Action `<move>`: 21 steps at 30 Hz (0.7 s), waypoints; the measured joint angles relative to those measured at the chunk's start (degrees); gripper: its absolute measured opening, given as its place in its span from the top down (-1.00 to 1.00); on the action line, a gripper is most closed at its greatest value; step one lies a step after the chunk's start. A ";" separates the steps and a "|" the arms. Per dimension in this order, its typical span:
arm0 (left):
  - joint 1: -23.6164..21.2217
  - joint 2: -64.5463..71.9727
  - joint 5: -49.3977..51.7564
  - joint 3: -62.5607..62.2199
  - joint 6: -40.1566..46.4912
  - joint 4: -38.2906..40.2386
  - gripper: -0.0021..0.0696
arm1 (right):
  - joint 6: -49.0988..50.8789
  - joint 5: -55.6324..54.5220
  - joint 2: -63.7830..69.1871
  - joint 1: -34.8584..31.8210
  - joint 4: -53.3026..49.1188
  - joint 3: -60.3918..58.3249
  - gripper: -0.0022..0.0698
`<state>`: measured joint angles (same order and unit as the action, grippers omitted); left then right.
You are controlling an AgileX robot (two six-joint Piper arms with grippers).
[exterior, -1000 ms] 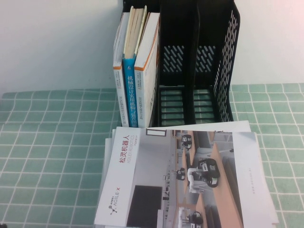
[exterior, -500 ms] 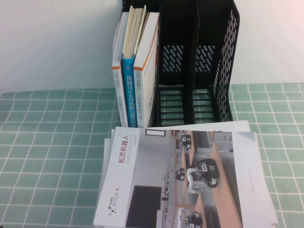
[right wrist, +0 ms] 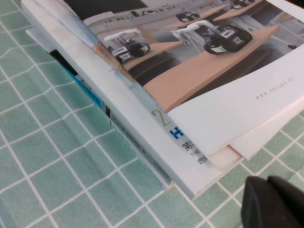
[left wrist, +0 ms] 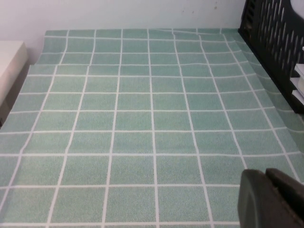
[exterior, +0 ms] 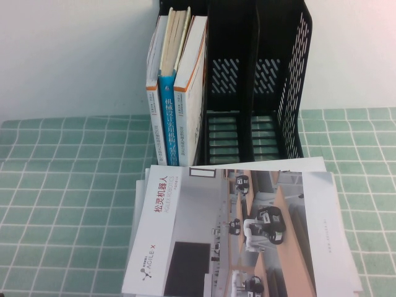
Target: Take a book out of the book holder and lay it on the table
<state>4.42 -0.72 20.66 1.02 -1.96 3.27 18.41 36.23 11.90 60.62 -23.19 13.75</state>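
The black book holder stands at the back of the table. Three books stand upright in its left slot; its other slots are empty. A stack of books lies flat on the green checked cloth in front of it, topped by a white AGILE-X book with a photo cover; it also shows in the right wrist view. Neither gripper shows in the high view. My left gripper is shut over bare cloth, left of the holder. My right gripper is shut beside the stack's corner, holding nothing.
The green checked cloth covers the table, with a white wall behind. A pale box edge shows at the cloth's far left in the left wrist view.
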 joint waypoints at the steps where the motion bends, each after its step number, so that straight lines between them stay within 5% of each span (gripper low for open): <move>1: 0.00 0.00 -0.09 0.00 0.00 0.00 0.95 | 0.00 0.00 0.00 0.00 0.00 0.00 0.94; 15: 0.00 0.00 -0.09 0.00 0.00 0.10 0.95 | 1.86 0.11 0.00 -1.38 -2.26 0.00 0.95; 21: 0.00 0.00 -0.09 0.00 0.00 0.21 0.95 | -1.46 -2.50 -0.98 -19.16 0.77 0.00 0.95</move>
<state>4.42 -0.72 20.57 1.02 -1.96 3.48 16.96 33.73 10.92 41.46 -22.42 13.75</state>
